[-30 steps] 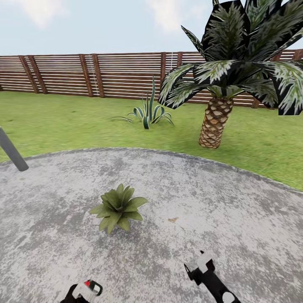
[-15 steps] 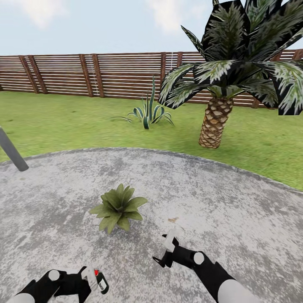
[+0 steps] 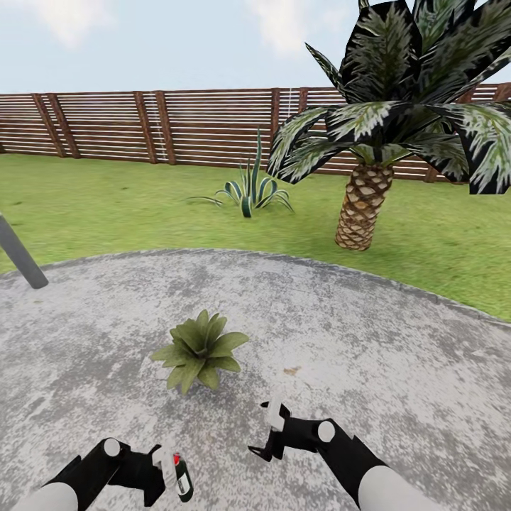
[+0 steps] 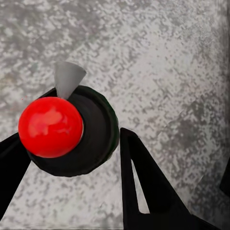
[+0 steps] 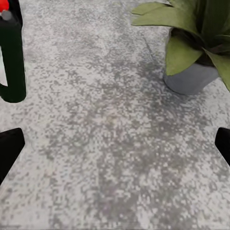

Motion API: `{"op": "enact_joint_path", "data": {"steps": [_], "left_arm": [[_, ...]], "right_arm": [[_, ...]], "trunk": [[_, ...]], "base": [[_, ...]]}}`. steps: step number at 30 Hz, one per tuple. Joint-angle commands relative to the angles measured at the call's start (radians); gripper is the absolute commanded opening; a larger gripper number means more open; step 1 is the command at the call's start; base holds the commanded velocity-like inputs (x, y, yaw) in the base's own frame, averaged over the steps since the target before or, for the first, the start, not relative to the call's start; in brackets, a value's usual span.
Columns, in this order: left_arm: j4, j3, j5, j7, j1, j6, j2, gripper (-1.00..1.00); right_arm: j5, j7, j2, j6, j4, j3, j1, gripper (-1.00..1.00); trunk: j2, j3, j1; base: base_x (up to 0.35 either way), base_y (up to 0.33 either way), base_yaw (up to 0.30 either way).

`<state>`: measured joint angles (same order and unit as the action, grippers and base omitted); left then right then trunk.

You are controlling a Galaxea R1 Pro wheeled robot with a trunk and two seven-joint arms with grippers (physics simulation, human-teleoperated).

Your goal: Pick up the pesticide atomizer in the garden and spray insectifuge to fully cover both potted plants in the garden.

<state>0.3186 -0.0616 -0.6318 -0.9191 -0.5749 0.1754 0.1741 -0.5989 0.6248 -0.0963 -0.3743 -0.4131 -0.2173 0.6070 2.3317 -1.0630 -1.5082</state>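
Note:
In the head view one potted plant (image 3: pixel 201 350), a low green rosette, sits on the paved patio (image 3: pixel 369 341) of the garden. My left gripper (image 3: pixel 174 472) is near the view's lower edge, shut on the pesticide atomizer (image 3: pixel 184 481), a slim dark green bottle with a red cap, held upright short of the plant. The left wrist view looks down on the atomizer (image 4: pixel 84 136), its red top between black fingers (image 4: pixel 143 187). My right gripper (image 3: pixel 266 433) stands open to the plant's right. The right wrist view holds the plant (image 5: pixel 191 28), its grey pot (image 5: pixel 191 79) and the atomizer (image 5: pixel 12 57).
Beyond the patio lies lawn (image 3: pixel 106 206) up to a brown slat fence (image 3: pixel 142 124). A palm-like tree (image 3: pixel 363 206) stands at the back right and a spiky plant (image 3: pixel 248 191) in the grass. A grey pole (image 3: pixel 21 257) leans in at the left edge.
My left gripper has come up and to the right with the atomizer. My right gripper has swung left and forward, closer to the plant. The camera has not moved.

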Motion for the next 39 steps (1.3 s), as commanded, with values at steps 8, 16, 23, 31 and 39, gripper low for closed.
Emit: {"op": "enact_joint_path", "data": {"steps": [8,16,23,31,39], "left_arm": [[0.002,-0.004,-0.084,0.0,0.0,-0.004,-0.032,-1.0],[0.002,-0.005,-0.127,0.0,0.0,-0.004,-0.081,-1.0],[0.007,-0.004,-0.202,0.003,-0.003,-0.008,-0.117,-1.0],[0.023,-0.001,-0.201,0.007,-0.021,-0.011,-0.135,-1.0],[0.024,-0.001,-0.201,0.012,-0.028,-0.011,-0.146,-1.0]], "right_arm": [[-0.011,0.091,-0.011,-0.006,-0.001,0.001,0.0,-1.0],[-0.012,0.105,-0.031,-0.005,0.0,0.0,0.0,-1.0],[-0.013,0.135,-0.052,-0.005,0.001,-0.001,0.0,-1.0],[-0.013,0.14,-0.059,-0.005,0.002,-0.001,0.0,-1.0],[-0.013,0.141,-0.071,-0.005,0.003,-0.001,0.0,-1.0]], "trunk": [[0.0,-0.001,0.0],[0.0,-0.001,0.0],[0.0,-0.001,0.0],[0.0,-0.001,0.0],[0.0,-0.001,0.0]], "base": [[0.0,0.0,0.0],[0.0,0.0,0.0],[0.0,0.0,0.0],[0.0,0.0,0.0],[0.0,0.0,0.0]]}}
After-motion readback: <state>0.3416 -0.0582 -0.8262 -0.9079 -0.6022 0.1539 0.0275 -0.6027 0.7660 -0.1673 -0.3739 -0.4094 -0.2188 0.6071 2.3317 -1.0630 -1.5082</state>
